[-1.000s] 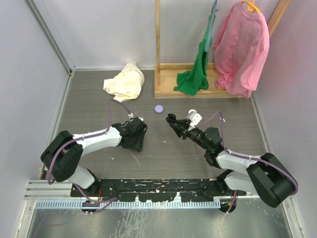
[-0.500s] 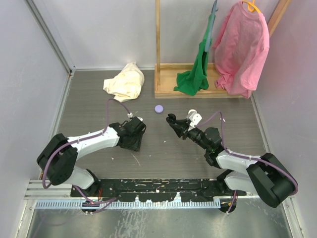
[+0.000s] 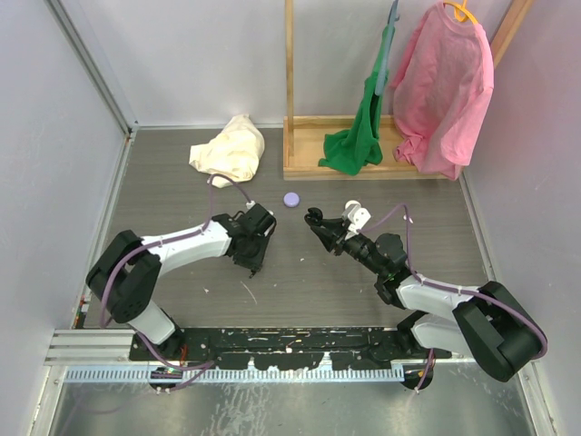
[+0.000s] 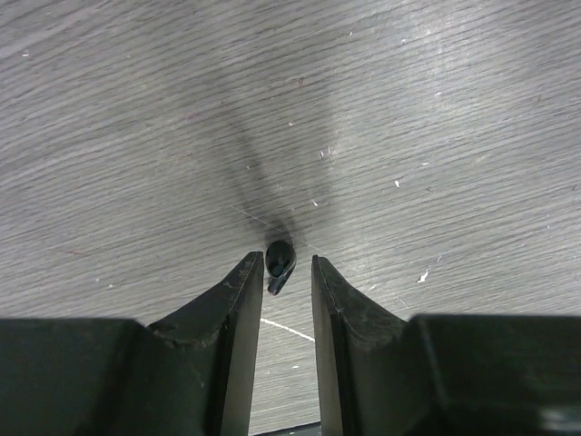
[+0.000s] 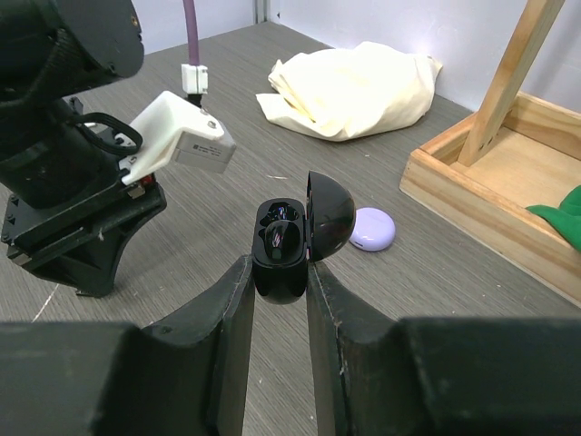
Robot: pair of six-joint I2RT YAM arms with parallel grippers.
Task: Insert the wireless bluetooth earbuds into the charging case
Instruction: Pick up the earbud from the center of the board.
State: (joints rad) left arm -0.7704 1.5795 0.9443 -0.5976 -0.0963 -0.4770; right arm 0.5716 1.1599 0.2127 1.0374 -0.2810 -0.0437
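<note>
A small black earbud lies on the grey table between the tips of my left gripper, close to the left finger, with a gap to the right finger. The left gripper is narrowly open and points down at the table. My right gripper is shut on the black charging case, held upright above the table with its lid swung open. One glossy black earbud sits in the case. In the top view the case is to the right of the left gripper.
A lilac round case lies on the table beyond both grippers. A cream cloth lies at the back left. A wooden rack with a green cloth and a pink shirt stands at the back right.
My left arm has moved its gripper a little to the right and farther from the base. The right arm and the case have not moved.
</note>
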